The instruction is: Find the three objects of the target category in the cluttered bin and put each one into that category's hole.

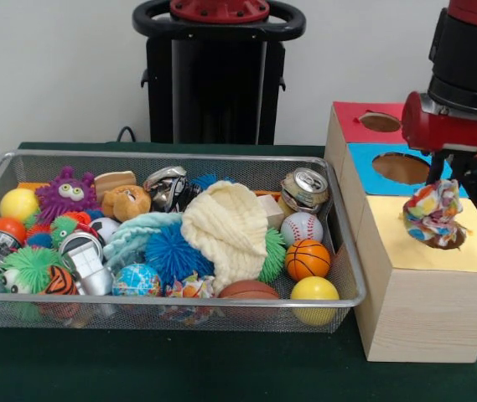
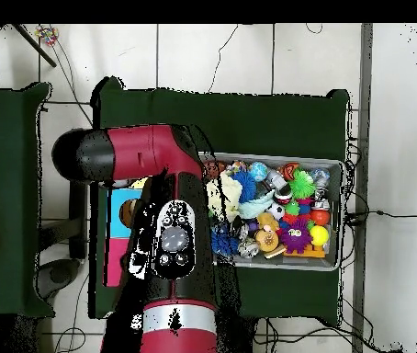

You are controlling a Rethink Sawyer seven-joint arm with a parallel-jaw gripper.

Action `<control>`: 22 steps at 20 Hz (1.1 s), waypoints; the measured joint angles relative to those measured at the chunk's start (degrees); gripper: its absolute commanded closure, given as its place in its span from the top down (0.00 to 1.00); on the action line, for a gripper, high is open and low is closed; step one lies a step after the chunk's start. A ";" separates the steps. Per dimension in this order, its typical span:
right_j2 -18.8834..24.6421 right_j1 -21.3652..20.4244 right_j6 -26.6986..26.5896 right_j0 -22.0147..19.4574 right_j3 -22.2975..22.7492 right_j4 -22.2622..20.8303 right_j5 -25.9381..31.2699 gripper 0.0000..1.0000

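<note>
A bunched cloth with coloured spots [image 1: 432,213] stands upright over the hole in the yellow top of the wooden box [image 1: 422,310], its lower end inside the hole. My gripper [image 1: 446,179] is closed on the cloth's top, at the right of the front view. It holds the cloth. The wire bin [image 1: 20,159] to the left holds more fabric: a cream knitted cloth [image 1: 225,230] and a pale teal cloth [image 1: 133,234] among balls and toys. In the overhead view the arm [image 2: 171,239] covers the gripper and most of the box; the wire bin [image 2: 336,167] lies to its right.
The box also has a blue top with a hole [image 1: 399,167] and a red top with a hole [image 1: 379,122]. The bin holds a crushed can [image 1: 305,189], a baseball [image 1: 302,227], a small basketball [image 1: 308,259], a yellow ball [image 1: 314,291] and a purple spiky toy [image 1: 66,194].
</note>
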 measured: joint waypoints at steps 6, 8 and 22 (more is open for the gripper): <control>-1.86 0.54 0.38 -0.01 -0.04 0.01 0.00 0.00; -2.01 0.60 0.38 -0.04 -0.04 0.01 -0.01 0.00; -1.71 0.82 0.38 -1.68 -0.04 4.01 2.18 0.00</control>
